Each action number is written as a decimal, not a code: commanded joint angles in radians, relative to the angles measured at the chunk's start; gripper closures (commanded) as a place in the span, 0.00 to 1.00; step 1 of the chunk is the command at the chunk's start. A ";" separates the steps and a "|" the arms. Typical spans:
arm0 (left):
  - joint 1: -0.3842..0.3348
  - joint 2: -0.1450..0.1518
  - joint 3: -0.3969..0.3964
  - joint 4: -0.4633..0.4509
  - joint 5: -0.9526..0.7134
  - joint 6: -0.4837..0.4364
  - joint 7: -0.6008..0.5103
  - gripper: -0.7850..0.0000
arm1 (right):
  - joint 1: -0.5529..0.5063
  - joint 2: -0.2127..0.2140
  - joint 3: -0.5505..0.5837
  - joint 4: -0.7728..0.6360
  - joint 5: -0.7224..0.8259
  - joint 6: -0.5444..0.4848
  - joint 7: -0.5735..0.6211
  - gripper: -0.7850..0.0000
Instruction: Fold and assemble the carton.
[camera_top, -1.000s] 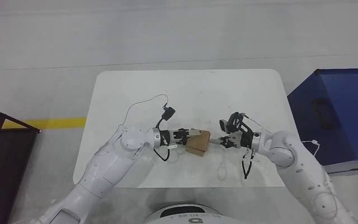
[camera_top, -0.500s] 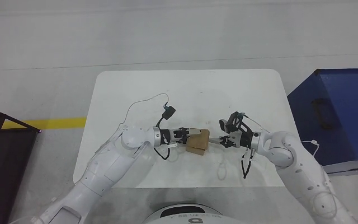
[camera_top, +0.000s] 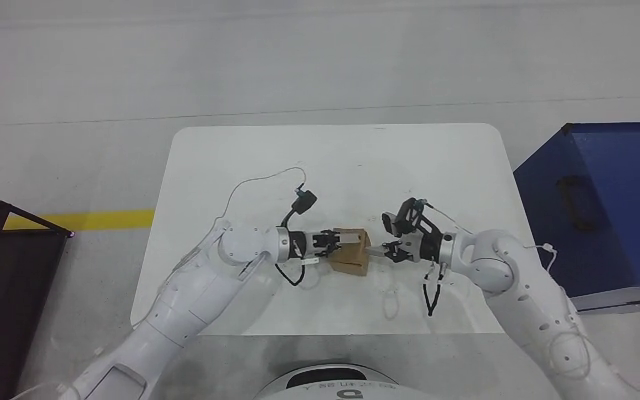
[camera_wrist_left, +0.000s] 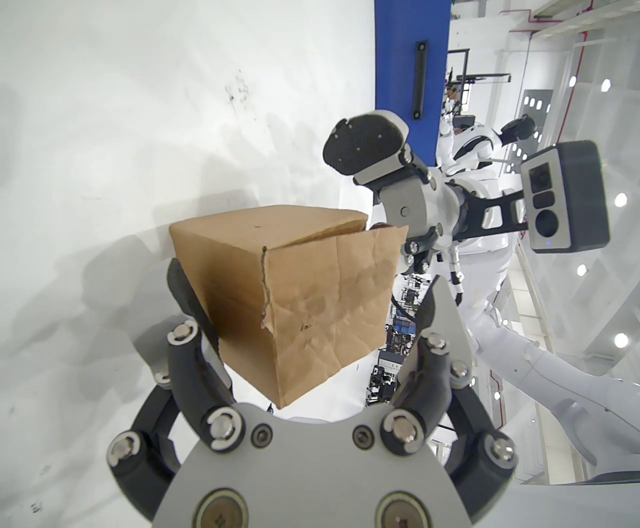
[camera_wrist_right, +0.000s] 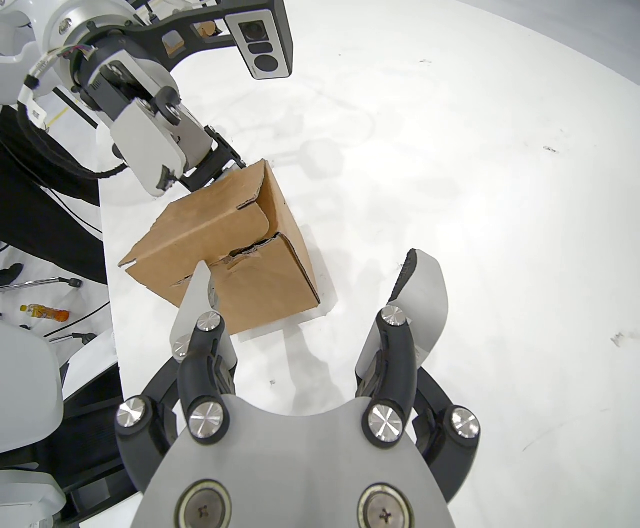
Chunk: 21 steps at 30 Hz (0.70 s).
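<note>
Flap-closing step: left pincer, apart, braces carton from 9 o'clock; right pincer, apart at 3 o'clock, should press flap home.

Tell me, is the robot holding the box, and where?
Neither gripper clamps the carton. The left gripper is open around one end, one pad against a side wall. The right gripper is open, one fingertip on the folded end flaps.

top: overhead, looking down | wrists: close, facing each other | shared: carton
</note>
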 joint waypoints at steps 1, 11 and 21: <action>-0.004 -0.001 0.004 0.001 0.005 0.004 -0.003 0.02 | 0.003 -0.001 -0.002 0.003 0.003 0.001 -0.007 0.18; -0.018 -0.005 0.015 0.006 0.014 0.012 -0.010 0.00 | 0.007 -0.003 -0.010 0.011 0.020 0.025 -0.029 0.18; -0.020 -0.004 0.008 -0.013 0.018 0.017 -0.007 0.00 | 0.029 -0.009 -0.036 0.031 0.077 0.036 -0.015 0.16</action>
